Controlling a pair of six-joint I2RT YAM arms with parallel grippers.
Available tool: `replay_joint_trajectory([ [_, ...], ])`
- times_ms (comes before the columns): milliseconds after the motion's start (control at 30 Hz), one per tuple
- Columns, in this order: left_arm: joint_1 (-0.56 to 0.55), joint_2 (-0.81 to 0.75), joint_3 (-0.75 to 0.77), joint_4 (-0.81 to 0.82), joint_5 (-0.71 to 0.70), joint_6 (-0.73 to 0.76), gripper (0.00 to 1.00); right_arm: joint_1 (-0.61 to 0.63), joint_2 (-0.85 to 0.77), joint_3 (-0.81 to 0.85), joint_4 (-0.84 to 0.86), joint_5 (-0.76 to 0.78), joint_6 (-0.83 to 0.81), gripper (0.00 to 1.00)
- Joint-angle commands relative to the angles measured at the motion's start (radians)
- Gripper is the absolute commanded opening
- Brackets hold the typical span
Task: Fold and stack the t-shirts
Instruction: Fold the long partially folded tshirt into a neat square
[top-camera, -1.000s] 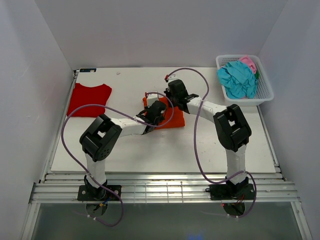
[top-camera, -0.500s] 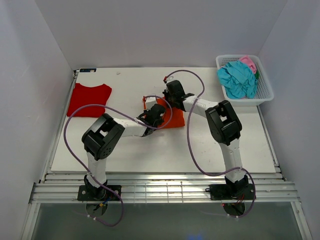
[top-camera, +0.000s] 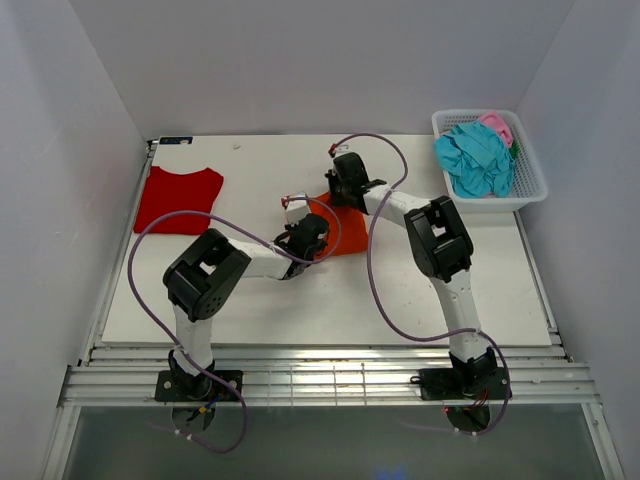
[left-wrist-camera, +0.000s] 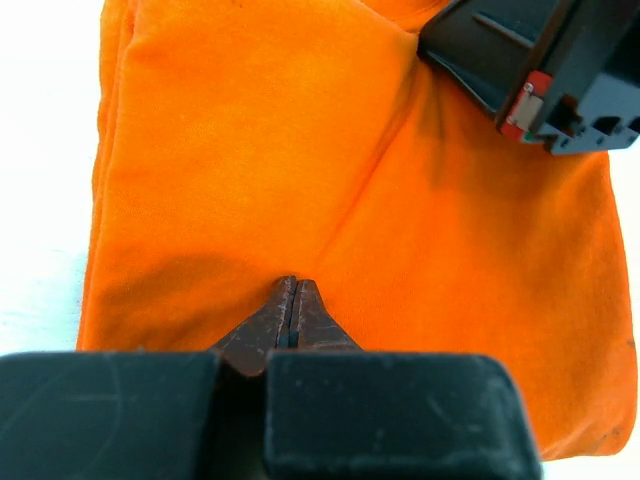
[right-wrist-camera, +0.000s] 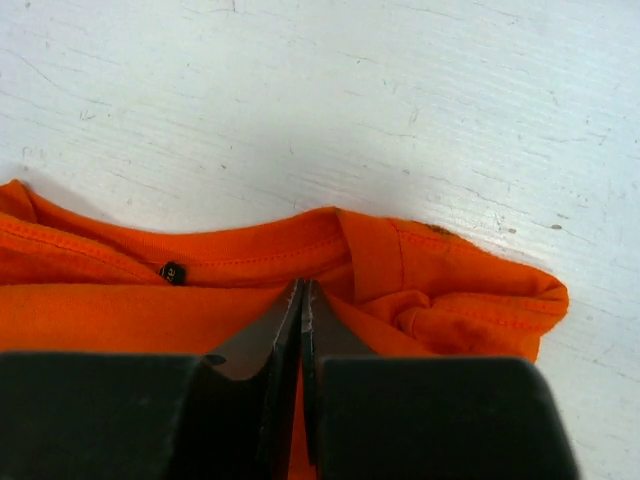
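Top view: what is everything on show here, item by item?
orange shirt: one, orange, folded, mid-table between the two arms
red shirt: one, red, flat at the far left of the table
teal shirt: one, teal, bunched in the basket
pink shirt: one, pink, in the basket's far corner
basket: one, white lattice, far right of the table
table: one, white
cables: two, purple, one looping along each arm
left pincer: one, black, shut on the orange shirt
right pincer: one, black, shut on the orange shirt at its collar
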Motion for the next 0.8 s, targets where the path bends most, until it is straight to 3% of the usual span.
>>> replay_joint_trajectory([
  [0, -0.023, 0.012, -0.035, -0.133, 0.01, 0.01, 0.0, -0.019, 0.033, 0.032, 0.018, -0.033, 0.004, 0.08],
  [200, -0.026, -0.028, 0.118, -0.127, -0.06, 0.206, 0.0, -0.026, -0.048, 0.033, 0.104, -0.05, -0.053, 0.09],
  [367, -0.02, -0.037, 0.291, -0.113, -0.116, 0.342, 0.14, -0.03, -0.176, 0.014, 0.113, -0.013, -0.107, 0.13],
  [600, 0.038, 0.041, 0.378, -0.118, -0.116, 0.376, 0.13, -0.032, -0.297, -0.129, 0.14, -0.016, -0.118, 0.14],
  [767, 0.064, 0.095, 0.372, -0.151, -0.117, 0.322, 0.1, -0.032, -0.294, -0.197, 0.143, -0.029, -0.098, 0.14],
])
